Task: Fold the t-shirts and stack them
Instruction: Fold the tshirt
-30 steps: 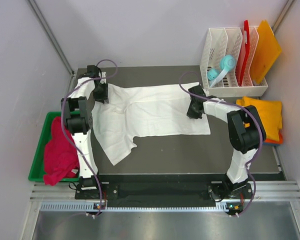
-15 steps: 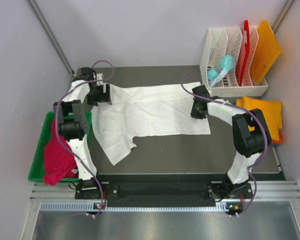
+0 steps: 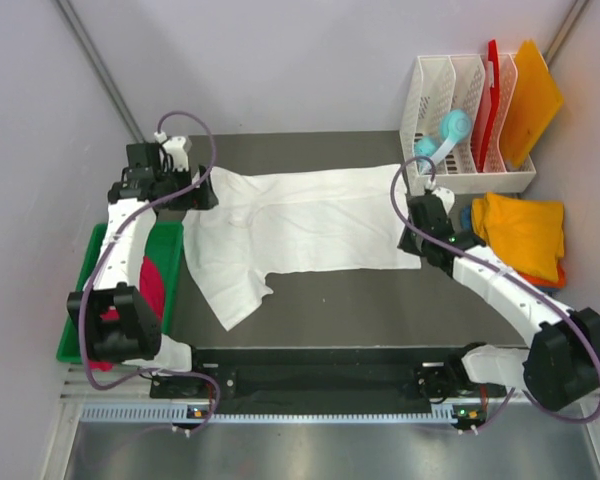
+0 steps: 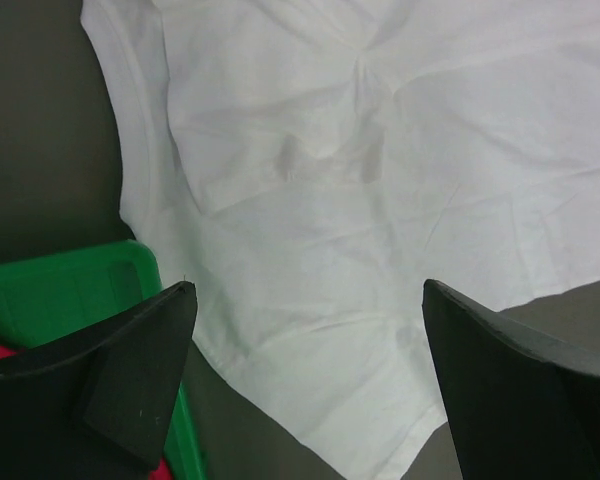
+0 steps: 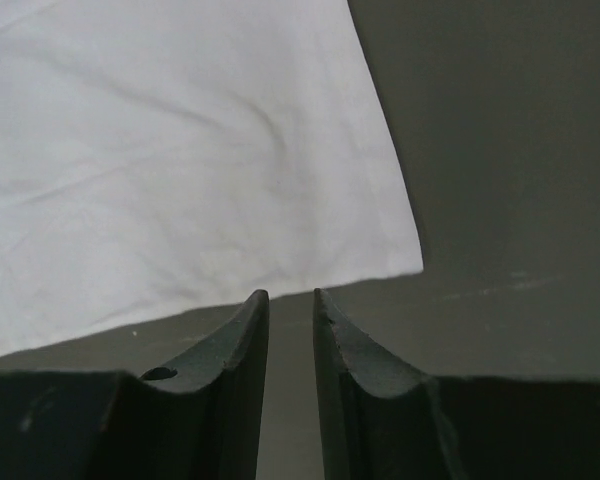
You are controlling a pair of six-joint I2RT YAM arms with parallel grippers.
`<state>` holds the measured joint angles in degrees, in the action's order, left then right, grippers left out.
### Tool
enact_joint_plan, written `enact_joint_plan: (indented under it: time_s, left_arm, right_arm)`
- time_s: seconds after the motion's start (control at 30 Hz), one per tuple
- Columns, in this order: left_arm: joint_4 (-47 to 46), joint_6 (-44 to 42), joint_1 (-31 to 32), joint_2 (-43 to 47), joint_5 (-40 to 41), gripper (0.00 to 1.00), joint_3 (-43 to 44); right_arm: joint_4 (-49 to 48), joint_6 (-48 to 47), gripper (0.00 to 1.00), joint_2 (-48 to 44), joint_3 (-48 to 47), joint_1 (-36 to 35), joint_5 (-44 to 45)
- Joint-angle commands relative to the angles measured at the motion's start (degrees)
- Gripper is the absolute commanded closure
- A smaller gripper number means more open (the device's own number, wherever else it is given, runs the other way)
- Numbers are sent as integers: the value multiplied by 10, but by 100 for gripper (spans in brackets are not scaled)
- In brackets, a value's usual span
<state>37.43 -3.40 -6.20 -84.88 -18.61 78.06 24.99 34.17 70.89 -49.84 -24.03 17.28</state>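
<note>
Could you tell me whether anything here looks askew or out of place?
Nothing looks spilled or damaged, but the white t-shirt lies unevenly: one flap juts out at its near-left corner, beyond the otherwise straight near edge.

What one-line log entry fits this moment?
white shirt: spread on table | left claw: open, above shirt near bin | right claw: nearly shut, empty, at shirt's right edge | red shirt: in bin

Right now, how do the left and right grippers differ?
The left gripper is wide open; the right gripper is almost shut. The left one looks over the white t-shirt beside the green bin; the right sits off the shirt's corner, over bare table. Both hold nothing.
</note>
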Motion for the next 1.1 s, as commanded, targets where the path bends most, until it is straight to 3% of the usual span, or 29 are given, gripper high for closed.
enact_joint_plan:
  time_s: [0.0,0.17,0.23,0.33,0.47,0.57,0.63,0.77,0.93,1.07]
  left_arm:
    - [26,-34,0,50,7,2,-81]
    - [44,-49,1,102,-5,2,-134]
    - [59,-46,1,110,-22,3,-143]
    - [90,-42,1,120,-59,3,-146]
    - [135,-56,7,132,-78,3,-146]
    - [134,-63,9,152,-58,3,-169]
    - [131,-60,9,161,-50,3,-180]
    - [113,-39,10,162,-37,5,-202]
    - [114,-18,11,147,-64,4,-200]
    - [99,4,22,130,-76,4,-189]
  right_arm:
    - [36,75,75,-65,55,-38,68]
    - [52,164,73,-97,98,-127,151]
    - [8,196,63,-99,113,-159,166]
    - [-83,193,56,-81,134,-204,138]
    - [-113,172,55,-26,86,-274,165]
    - [-76,158,58,36,26,-296,170]
    - [-26,170,60,74,-1,-299,170]
    - [-24,200,59,73,18,-297,181]
    - [-130,160,59,15,80,-288,142]
    - [-75,249,63,24,112,-212,114]
